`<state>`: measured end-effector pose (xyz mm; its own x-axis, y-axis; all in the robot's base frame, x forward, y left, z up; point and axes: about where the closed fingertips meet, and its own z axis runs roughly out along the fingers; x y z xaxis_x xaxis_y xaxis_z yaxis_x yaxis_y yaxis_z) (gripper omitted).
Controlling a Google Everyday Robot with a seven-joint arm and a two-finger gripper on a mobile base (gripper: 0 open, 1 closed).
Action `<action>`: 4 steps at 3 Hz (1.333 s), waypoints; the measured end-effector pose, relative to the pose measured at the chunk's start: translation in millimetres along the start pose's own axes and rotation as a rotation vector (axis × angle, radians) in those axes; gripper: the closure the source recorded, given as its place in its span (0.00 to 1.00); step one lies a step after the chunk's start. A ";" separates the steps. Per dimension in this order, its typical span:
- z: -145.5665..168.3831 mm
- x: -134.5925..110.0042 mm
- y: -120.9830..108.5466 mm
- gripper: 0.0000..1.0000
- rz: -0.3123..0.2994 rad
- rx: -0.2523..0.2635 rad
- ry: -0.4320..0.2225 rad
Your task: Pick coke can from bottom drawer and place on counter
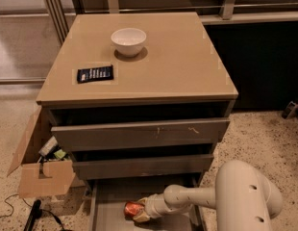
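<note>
- Likely an office or lab test area: speckled terrazzo floor [264,143], metal-framed glass partition [19,37].
- Open brown cardboard box [43,179] sits on the floor beside a lone grey three-drawer cabinet [139,134].
- White robot gripper [139,211] reaches into the grey bottom drawer [110,211].
</note>
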<state>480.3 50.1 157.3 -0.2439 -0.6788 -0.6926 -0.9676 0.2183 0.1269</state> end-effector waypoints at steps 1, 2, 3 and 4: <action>-46.5 -41.3 1.3 1.00 -0.048 0.002 0.003; -75.7 -61.8 8.9 1.00 -0.077 0.000 -0.006; -111.9 -84.5 28.9 1.00 -0.130 -0.020 -0.033; -158.4 -104.4 23.6 1.00 -0.144 -0.016 -0.057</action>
<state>472.6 15.1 345.1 -0.0992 -0.6612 -0.7436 -0.9933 0.1099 0.0348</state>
